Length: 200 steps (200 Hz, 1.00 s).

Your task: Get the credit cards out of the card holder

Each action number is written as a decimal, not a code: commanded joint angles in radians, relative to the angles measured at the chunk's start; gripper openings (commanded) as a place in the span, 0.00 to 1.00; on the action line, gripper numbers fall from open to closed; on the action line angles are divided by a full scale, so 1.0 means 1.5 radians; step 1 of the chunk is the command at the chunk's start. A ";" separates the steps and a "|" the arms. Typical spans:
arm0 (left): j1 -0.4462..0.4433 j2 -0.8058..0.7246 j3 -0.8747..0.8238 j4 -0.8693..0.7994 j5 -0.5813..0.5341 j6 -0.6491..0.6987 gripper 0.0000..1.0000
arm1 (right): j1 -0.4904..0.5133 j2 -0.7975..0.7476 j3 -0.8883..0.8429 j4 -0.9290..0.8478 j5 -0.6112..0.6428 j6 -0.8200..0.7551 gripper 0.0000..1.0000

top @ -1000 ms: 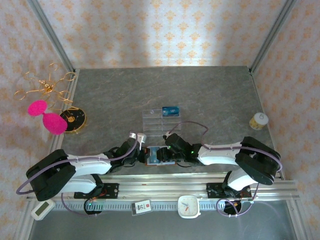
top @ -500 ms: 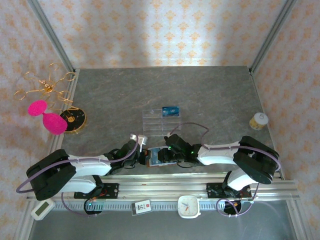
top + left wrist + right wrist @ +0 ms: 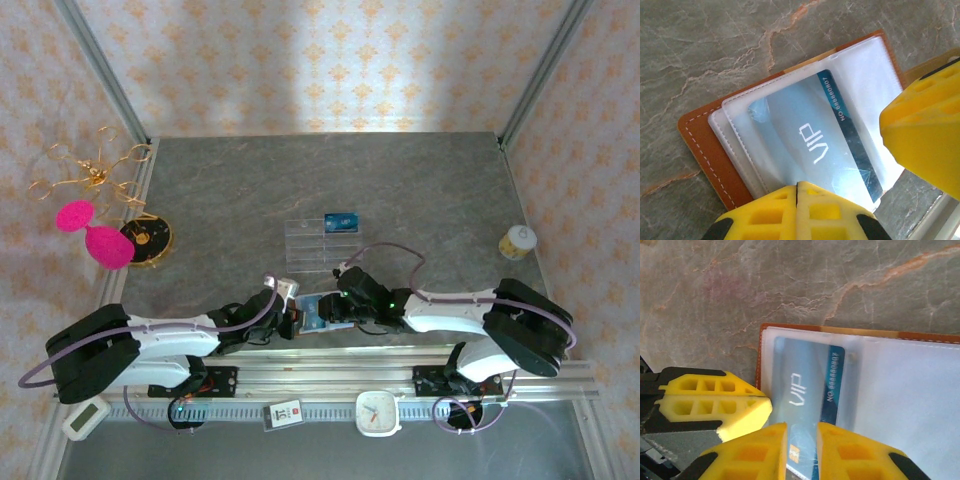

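Left jaws clamp card holder [image 3: 699,146] edge, right jaws are closing on blue card [image 3: 802,385], extraction step; next needs a straight pull outward.

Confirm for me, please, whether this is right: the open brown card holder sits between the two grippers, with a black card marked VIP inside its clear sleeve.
Not quite: the card marked VIP is blue, not black, as the right wrist view shows. The open brown card holder does sit between the left gripper and right gripper, the card inside its clear sleeve.
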 commanded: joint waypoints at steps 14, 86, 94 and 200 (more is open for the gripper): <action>-0.002 0.013 -0.015 -0.002 -0.020 -0.015 0.00 | -0.003 0.033 -0.019 0.018 -0.005 0.003 0.21; -0.002 0.057 -0.029 0.040 0.005 -0.024 0.00 | -0.003 0.057 -0.018 0.034 -0.007 0.007 0.03; -0.001 0.050 -0.031 0.036 0.000 -0.024 0.00 | -0.003 0.051 -0.019 0.026 0.004 0.009 0.00; 0.012 -0.031 0.003 0.008 -0.010 -0.001 0.00 | -0.029 0.001 -0.058 0.001 0.009 0.024 0.00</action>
